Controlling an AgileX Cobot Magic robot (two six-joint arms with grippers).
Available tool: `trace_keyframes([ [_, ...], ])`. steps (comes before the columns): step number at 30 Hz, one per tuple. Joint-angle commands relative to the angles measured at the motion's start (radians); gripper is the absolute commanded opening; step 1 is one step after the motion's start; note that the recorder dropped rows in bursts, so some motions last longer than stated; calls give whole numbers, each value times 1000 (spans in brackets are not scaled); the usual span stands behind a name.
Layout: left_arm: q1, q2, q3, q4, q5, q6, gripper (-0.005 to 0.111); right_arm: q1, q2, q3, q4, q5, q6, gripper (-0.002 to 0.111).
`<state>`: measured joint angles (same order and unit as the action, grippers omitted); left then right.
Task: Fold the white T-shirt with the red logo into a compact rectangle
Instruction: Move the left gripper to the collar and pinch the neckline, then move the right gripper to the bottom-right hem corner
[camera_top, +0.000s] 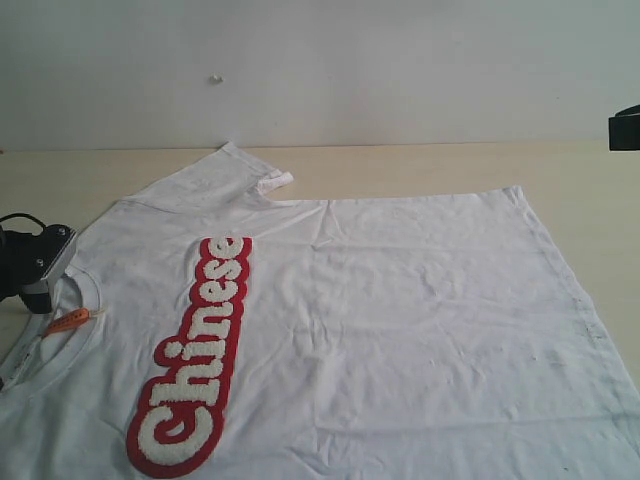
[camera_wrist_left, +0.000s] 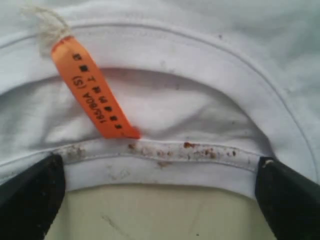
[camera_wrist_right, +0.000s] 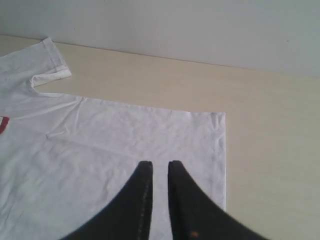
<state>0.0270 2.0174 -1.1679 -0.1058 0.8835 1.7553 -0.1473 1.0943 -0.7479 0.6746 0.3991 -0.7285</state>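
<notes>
The white T-shirt (camera_top: 400, 320) lies flat, chest up, on the table, with its neck at the left and its hem at the right. The red logo (camera_top: 195, 360) runs as a long strip down the chest. My left gripper (camera_top: 45, 280) sits low at the collar, beside the orange neck tag (camera_top: 72, 320). In the left wrist view that gripper (camera_wrist_left: 160, 200) is open, its fingers (camera_wrist_left: 30, 195) wide apart either side of the ribbed collar (camera_wrist_left: 165, 167), below the tag (camera_wrist_left: 92, 90). My right gripper (camera_wrist_right: 160, 164) hangs above the shirt's hem corner (camera_wrist_right: 217, 130), jaws nearly together, holding nothing.
The pale wooden table (camera_top: 420, 165) runs back to a white wall. One sleeve (camera_top: 235, 170) lies spread toward the wall, its cuff partly turned over. A black part of the right arm (camera_top: 625, 128) shows at the right edge. Bare table (camera_wrist_right: 270, 150) lies beyond the hem.
</notes>
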Motion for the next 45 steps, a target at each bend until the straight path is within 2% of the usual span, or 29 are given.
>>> trace_keyframes([
  [1, 2, 31, 6, -4, 0, -1, 102, -4, 1, -8, 41, 2, -11, 43],
  [2, 2, 31, 6, -4, 0, -1, 102, -4, 1, -8, 64, 2, -11, 54],
  [3, 2, 31, 6, -4, 0, -1, 102, -4, 1, -8, 74, 3, -11, 59],
  [6, 2, 31, 6, -4, 0, -1, 102, -4, 1, -8, 77, 16, -11, 66],
  [23, 2, 31, 6, -4, 0, -1, 102, -4, 1, -8, 113, 38, -11, 66],
  [30, 2, 31, 6, -4, 0, -1, 102, -4, 1, -8, 120, 11, 41, 53],
  [36, 2, 31, 6, -4, 0, -1, 102, -4, 1, -8, 110, 33, -21, 54],
  [39, 2, 31, 6, -4, 0, -1, 102, -4, 1, -8, 110, 67, -93, 64],
  [42, 2, 31, 6, -5, 0, -2, 102, -4, 1, -8, 110, 67, -111, 87],
  [43, 2, 31, 6, -5, 0, -2, 102, -4, 1, -8, 110, 69, -138, 99],
  [44, 2, 31, 6, -5, 0, -2, 102, -4, 1, -8, 110, 75, -157, 105],
  [45, 2, 31, 6, -5, 0, -2, 102, -4, 1, -8, 110, 83, -175, 105],
])
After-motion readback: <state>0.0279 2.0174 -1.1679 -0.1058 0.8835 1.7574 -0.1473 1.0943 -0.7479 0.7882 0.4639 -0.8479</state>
